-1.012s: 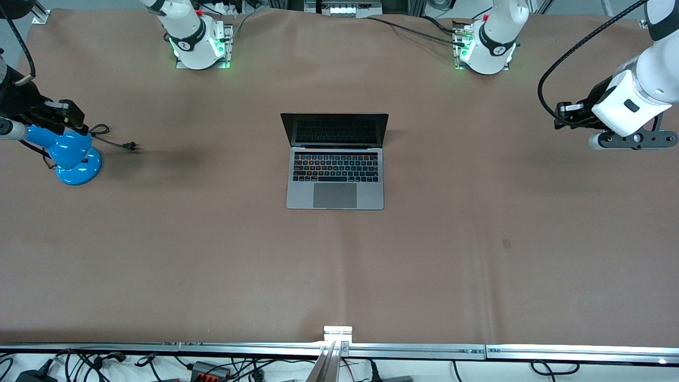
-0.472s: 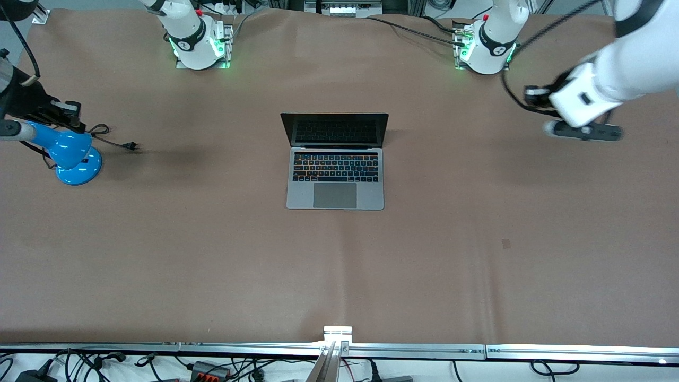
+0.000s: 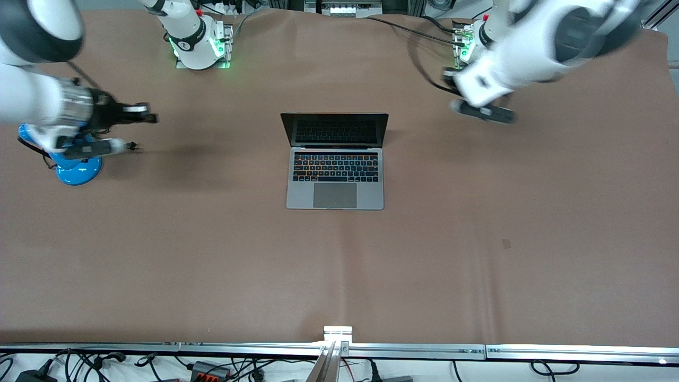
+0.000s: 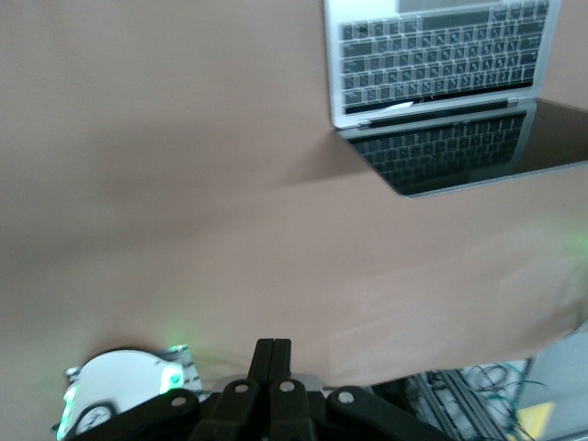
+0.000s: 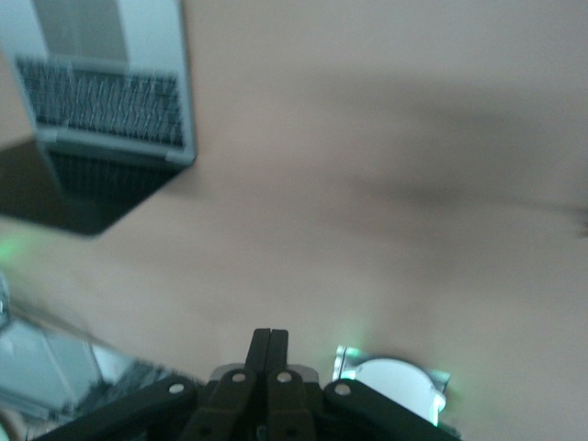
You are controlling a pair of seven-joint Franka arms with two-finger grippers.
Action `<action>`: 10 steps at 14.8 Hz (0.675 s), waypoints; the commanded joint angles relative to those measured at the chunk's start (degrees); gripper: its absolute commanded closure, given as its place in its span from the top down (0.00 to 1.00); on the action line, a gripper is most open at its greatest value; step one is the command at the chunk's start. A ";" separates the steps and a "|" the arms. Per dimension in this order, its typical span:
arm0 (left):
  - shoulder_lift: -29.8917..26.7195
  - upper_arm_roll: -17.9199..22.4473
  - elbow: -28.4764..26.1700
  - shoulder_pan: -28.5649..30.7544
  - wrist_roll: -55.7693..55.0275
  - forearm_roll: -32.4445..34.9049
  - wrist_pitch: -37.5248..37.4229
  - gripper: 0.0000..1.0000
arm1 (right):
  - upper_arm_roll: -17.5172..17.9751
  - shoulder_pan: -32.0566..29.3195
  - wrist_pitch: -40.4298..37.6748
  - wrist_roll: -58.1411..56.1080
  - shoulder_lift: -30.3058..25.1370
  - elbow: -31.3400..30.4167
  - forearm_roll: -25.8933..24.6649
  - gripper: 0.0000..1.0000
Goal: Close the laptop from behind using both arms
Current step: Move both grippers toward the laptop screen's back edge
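Observation:
The space-grey laptop [image 3: 335,170] stands open in the middle of the table, its dark screen upright and facing the front camera. It also shows in the left wrist view [image 4: 441,64] and the right wrist view [image 5: 101,101]. My left gripper [image 3: 449,77] hangs in the air over the cloth between the laptop and the left arm's base; its fingers [image 4: 273,354] are shut and empty. My right gripper [image 3: 146,116] hangs over the cloth toward the right arm's end, well apart from the laptop; its fingers [image 5: 269,344] are shut and empty.
A blue desk lamp [image 3: 77,164] stands on the table below the right arm's wrist, its cord and plug [image 3: 132,145] lying beside it. The arm bases [image 3: 199,45] [image 3: 485,50] stand along the table's edge. A brown cloth [image 3: 339,265] covers the table.
Both arms have swung inward toward the laptop: the left gripper from the left arm's end of the table, the right gripper from over the blue lamp. The laptop has not moved.

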 commanded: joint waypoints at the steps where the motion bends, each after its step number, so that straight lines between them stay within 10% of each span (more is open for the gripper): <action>1: -3.01 -9.37 -9.79 1.08 -3.49 -1.98 10.90 0.00 | -0.37 5.43 -1.29 -0.53 -1.57 -5.29 4.38 0.00; 10: 4.71 -17.05 -13.07 0.47 -11.51 -4.19 28.93 0.00 | -0.37 25.28 21.45 7.10 -4.48 -21.29 13.80 0.00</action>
